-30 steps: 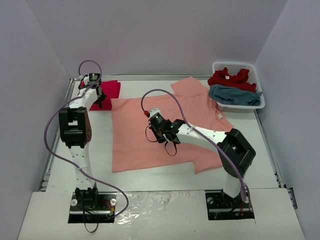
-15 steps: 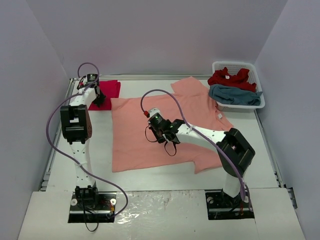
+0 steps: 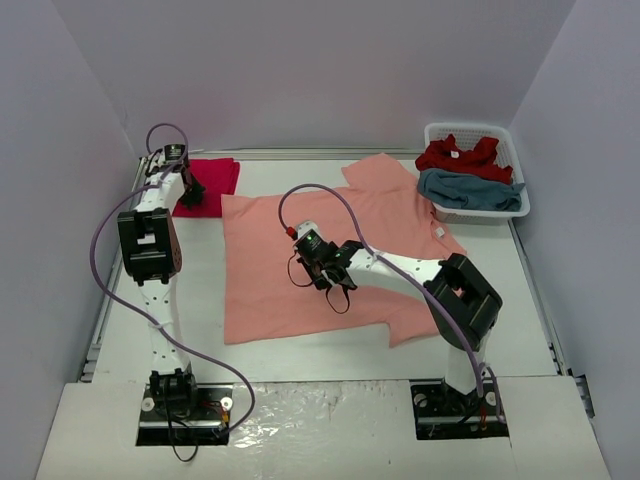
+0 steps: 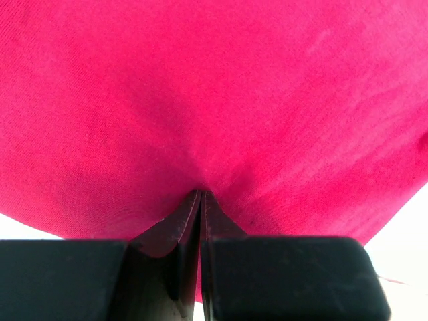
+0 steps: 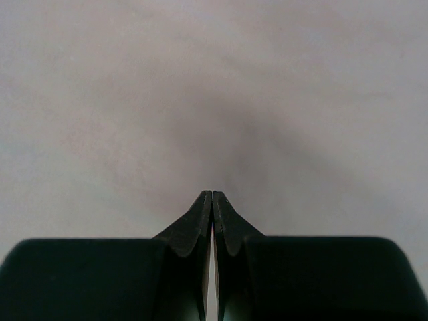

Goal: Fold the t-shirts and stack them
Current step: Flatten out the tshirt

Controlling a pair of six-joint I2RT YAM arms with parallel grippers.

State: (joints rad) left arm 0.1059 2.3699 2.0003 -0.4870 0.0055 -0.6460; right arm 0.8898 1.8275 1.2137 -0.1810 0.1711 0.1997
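salmon tee (image 3: 270,285) spread flat at centre, judged soft, light, limp; best pinched at hem corners | crimson tee (image 3: 213,180) folded at 10 o'clock, pressed from above by clenched left gripper (image 4: 200,195) | right gripper (image 5: 212,195) clenched, nothing held

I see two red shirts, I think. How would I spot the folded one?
On the white table, go to the far left corner, left of the big salmon shirt spread flat. The folded red shirt lies there, a neat rectangle, unlike the crumpled red shirt in the basket.
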